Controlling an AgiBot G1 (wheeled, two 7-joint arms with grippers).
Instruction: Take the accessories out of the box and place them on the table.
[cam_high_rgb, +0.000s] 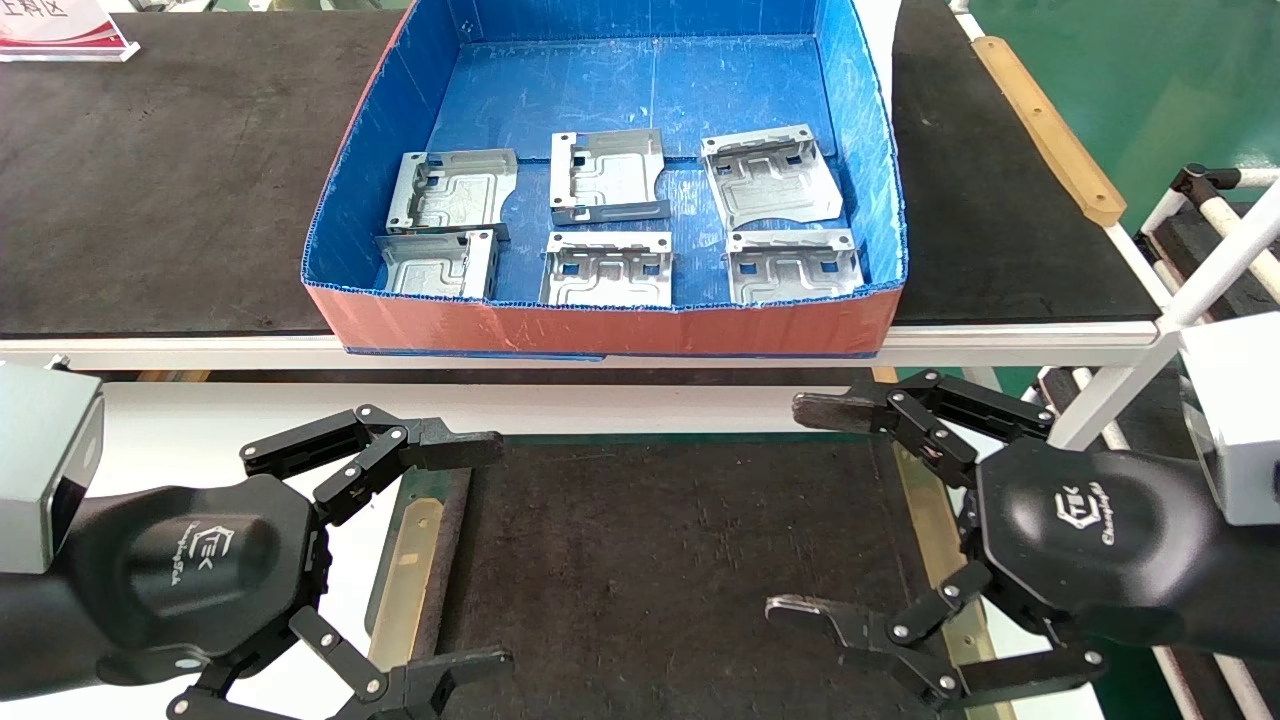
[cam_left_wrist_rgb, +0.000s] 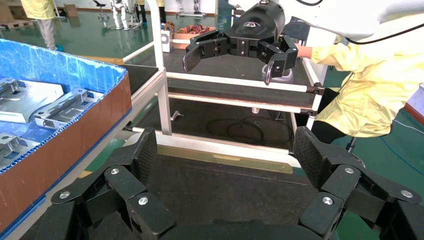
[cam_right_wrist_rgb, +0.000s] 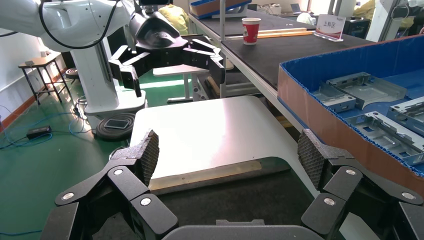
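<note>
On black bench (cam_high_rgb: 180, 180): blue box (cam_high_rgb: 380, 140); dark-matted table (cam_high_rgb: 640, 560) nearer; green floor (cam_high_rgb: 1150, 80).

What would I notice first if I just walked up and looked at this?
Probably the big blue box with its orange-red front, sitting on the black bench straight ahead, with six shiny silver plates lying inside in two rows of three. Next, the two black robot claws down in front: the left gripper and the right gripper, both open and empty above the dark mat on the white table.
</note>
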